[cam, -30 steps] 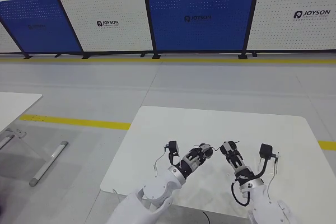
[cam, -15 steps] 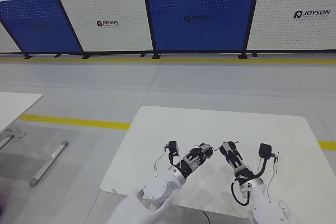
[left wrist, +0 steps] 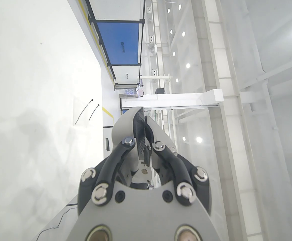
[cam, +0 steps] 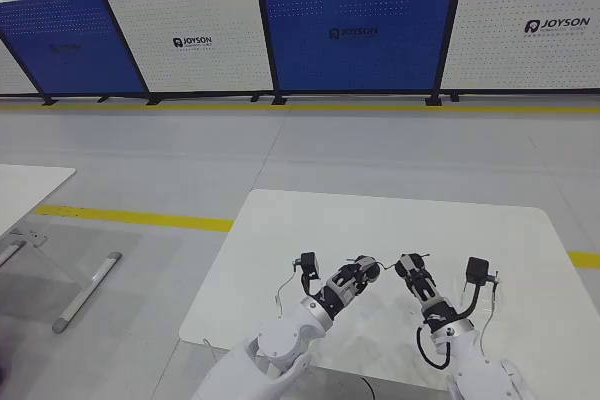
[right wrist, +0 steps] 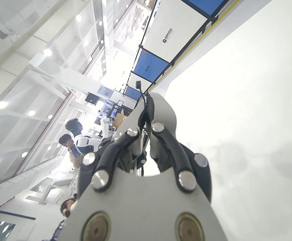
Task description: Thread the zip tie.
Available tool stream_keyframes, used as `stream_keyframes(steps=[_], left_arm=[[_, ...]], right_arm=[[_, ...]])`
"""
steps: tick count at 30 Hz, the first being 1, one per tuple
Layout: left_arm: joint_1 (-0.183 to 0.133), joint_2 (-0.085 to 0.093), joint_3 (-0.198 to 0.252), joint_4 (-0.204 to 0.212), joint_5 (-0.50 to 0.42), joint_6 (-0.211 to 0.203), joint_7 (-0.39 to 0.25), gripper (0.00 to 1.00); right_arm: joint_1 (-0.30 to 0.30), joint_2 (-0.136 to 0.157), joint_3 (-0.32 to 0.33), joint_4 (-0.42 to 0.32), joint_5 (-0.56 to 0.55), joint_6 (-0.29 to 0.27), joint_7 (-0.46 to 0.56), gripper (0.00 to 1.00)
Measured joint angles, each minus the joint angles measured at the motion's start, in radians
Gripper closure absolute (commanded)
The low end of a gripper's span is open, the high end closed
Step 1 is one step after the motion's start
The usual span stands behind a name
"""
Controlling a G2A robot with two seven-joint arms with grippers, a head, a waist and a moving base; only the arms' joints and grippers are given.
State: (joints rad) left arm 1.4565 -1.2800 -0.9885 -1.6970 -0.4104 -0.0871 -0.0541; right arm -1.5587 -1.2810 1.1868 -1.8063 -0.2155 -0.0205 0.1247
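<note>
Right claw [right wrist: 146, 99] is pressed together on the zip tie [right wrist: 138, 86]. The black strap runs down between its two pads, and the square head pokes out just past the fingertips, up in the air and off the counter [right wrist: 236, 76].

Over to the left claw [left wrist: 139, 116]: its fingers are pressed together too. A thin dark line sits between its pads, but I cannot tell whether that is the strap.

From above, both claws hang over the near part of the white counter [cam: 380, 215], the left claw [cam: 368, 268] and right claw [cam: 408, 264] near each other with tips angled inward and a small gap between them.

Two spare zip ties [left wrist: 83, 112] lie flat on the counter, side by side, well apart from the left claw.
</note>
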Motion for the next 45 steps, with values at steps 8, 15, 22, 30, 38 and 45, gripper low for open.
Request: stream_keyframes(steps=[8,15,22,30,38,45], left_arm=[[0.001,-0.002,0.0,0.004,-0.006,0.0,-0.006,1.0],[0.001,-0.003,-0.002,0.007,0.003,0.003,-0.004,1.0],[0.0,-0.005,-0.004,0.009,0.007,0.001,0.005,1.0],[0.002,-0.006,-0.005,0.008,0.016,0.0,-0.001,1.0],[0.009,-0.006,-0.008,-0.002,0.017,-0.013,-0.017,1.0],[0.014,-0.005,-0.013,-0.007,0.001,-0.021,-0.041,1.0]], right_arm=[[-0.001,-0.002,-0.001,-0.001,-0.012,0.006,-0.004,0.83],[-0.007,-0.003,-0.001,-0.004,-0.022,0.003,-0.008,0.79],[-0.016,-0.003,-0.01,-0.009,-0.048,-0.006,0.002,0.87],[-0.015,-0.004,-0.012,-0.01,-0.059,-0.008,0.0,1.0],[-0.013,-0.005,-0.016,-0.006,-0.061,-0.011,0.018,1.0],[-0.006,-0.003,-0.011,0.006,-0.041,-0.034,0.068,1.0]])
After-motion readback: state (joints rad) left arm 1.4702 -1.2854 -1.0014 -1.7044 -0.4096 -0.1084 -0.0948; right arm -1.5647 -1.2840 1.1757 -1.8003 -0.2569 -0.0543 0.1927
